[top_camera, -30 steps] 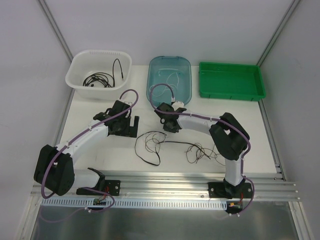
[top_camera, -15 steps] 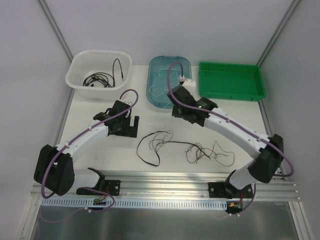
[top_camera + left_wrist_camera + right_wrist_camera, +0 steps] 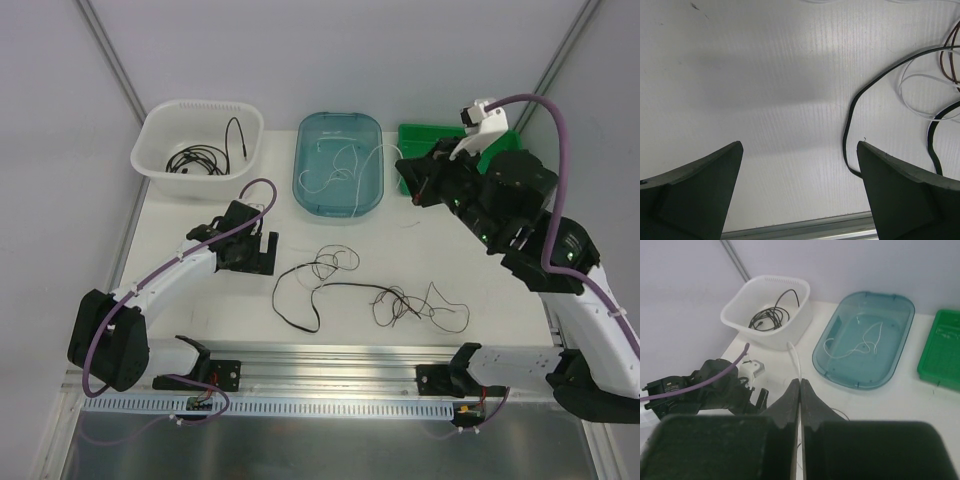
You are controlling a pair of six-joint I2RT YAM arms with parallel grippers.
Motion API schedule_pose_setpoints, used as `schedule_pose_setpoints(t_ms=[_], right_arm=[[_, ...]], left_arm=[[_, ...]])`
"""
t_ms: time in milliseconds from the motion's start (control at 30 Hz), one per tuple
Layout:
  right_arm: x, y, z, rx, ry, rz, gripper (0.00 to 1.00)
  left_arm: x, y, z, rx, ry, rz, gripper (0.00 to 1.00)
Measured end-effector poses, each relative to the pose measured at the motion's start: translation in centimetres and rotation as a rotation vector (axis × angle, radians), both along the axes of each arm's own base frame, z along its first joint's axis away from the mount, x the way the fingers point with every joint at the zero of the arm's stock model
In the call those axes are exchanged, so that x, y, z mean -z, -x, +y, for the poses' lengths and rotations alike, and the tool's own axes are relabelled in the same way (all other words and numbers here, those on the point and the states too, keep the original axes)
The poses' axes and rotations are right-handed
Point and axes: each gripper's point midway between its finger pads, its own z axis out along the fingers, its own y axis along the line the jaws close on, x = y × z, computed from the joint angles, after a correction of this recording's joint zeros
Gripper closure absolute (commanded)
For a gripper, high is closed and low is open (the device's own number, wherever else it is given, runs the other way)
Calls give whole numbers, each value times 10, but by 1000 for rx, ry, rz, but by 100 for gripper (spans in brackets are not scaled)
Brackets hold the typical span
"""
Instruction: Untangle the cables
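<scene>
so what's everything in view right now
basket: one, white, far left
black cable: one, coiled in basket
blue tray: one, clear blue, far middle
white loops: thin, in blue tray, count unclear
green tray: one, far right, partly behind the right arm
tangle: several thin cables, black, brown and white, mid table, count unclear
white cable: one, thin, end pinched in right pincer
table: one, white
arms: two, black and white with purple hoses, bases at near edge
left pincer: open, low over table, left of tangle
right pincer: shut on white cable, raised by green tray
</scene>
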Motion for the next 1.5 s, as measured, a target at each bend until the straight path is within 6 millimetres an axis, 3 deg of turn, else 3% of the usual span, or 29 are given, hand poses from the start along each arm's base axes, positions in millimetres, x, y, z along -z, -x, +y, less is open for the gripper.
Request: schedule_pose_setpoints(t_ms=[200, 400, 500, 700, 800, 867, 1000, 1100, 1233, 1400, 1500], right_arm=[[-34, 14, -6, -66, -25, -141, 99], [-75, 19, -26, -17, -108, -309, 99], [-90, 18, -38, 34, -150, -381, 99], [-147, 17, -55, 120, -235, -540, 99], [-176, 11, -54, 147, -251, -596, 99], [-179, 0, -47, 159, -231, -604, 99], [-157, -42, -27, 193, -142, -563, 99], [-122, -90, -10, 212, -64, -488, 99], [-58, -156, 14, 206, 37, -355, 99], [20, -221, 43, 177, 119, -200, 99], [79, -253, 56, 167, 162, -86, 99]], left_arm=[[0, 0, 0, 0, 0, 0, 1], [1, 0, 0, 0, -2, 2, 1], [2, 0, 0, 0, -3, 6, 1], [3, 0, 0, -1, -7, 11, 1], [3, 0, 0, -1, -7, 11, 1], [3, 0, 1, -1, -7, 11, 1], [3, 0, 1, -1, -8, 11, 1], [3, 0, 1, -2, -10, 10, 1], [4, -1, 2, -6, -18, 8, 1], [7, -1, 4, -9, -28, 16, 1], [9, 0, 4, -9, -32, 24, 1]])
